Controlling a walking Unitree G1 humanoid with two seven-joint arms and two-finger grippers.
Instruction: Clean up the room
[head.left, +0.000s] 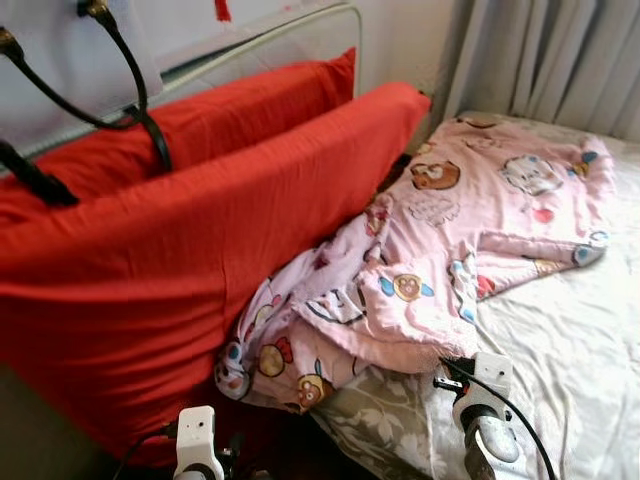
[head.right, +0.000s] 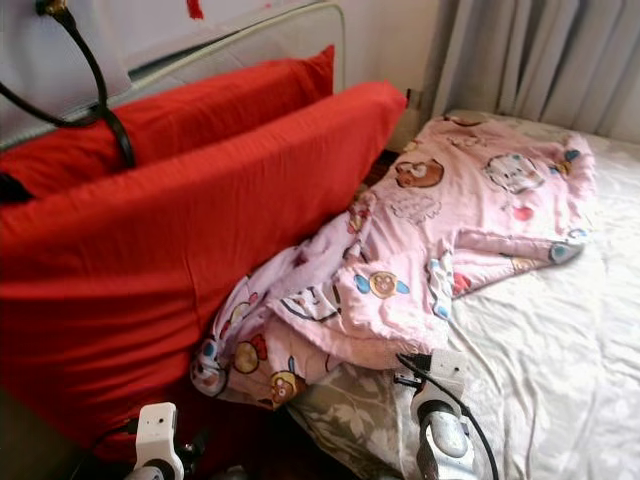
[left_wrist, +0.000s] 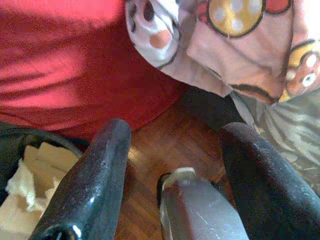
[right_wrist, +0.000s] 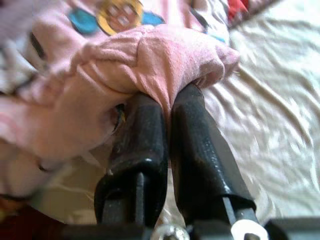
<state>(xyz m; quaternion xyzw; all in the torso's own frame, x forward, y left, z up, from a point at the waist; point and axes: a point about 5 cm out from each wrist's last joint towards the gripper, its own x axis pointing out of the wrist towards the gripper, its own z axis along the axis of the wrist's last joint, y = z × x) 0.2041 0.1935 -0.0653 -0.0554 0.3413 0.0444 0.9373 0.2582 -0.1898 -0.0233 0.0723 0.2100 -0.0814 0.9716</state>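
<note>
A pink cartoon-print blanket (head.left: 470, 220) lies crumpled across the bed, with one end drooping off the side next to a big red pillow (head.left: 200, 260). My right gripper (right_wrist: 167, 102) is shut on a thick fold at the blanket's near edge. The pink cloth bunches over its fingertips (right_wrist: 192, 107). My left gripper (left_wrist: 175, 132) hangs open low beside the bed, above wooden floor (left_wrist: 165, 145), with nothing between its fingers. The red pillow and the blanket's drooping corner (left_wrist: 235, 45) are just ahead of it.
The red pillow's back half leans behind its front half, against an upright mattress. A white sheet (head.left: 580, 340) covers the mattress, over floral grey fabric (head.left: 380, 425). Grey curtains (head.left: 560, 60) hang at the back right. A handbag's black handles and strap cross the upper left.
</note>
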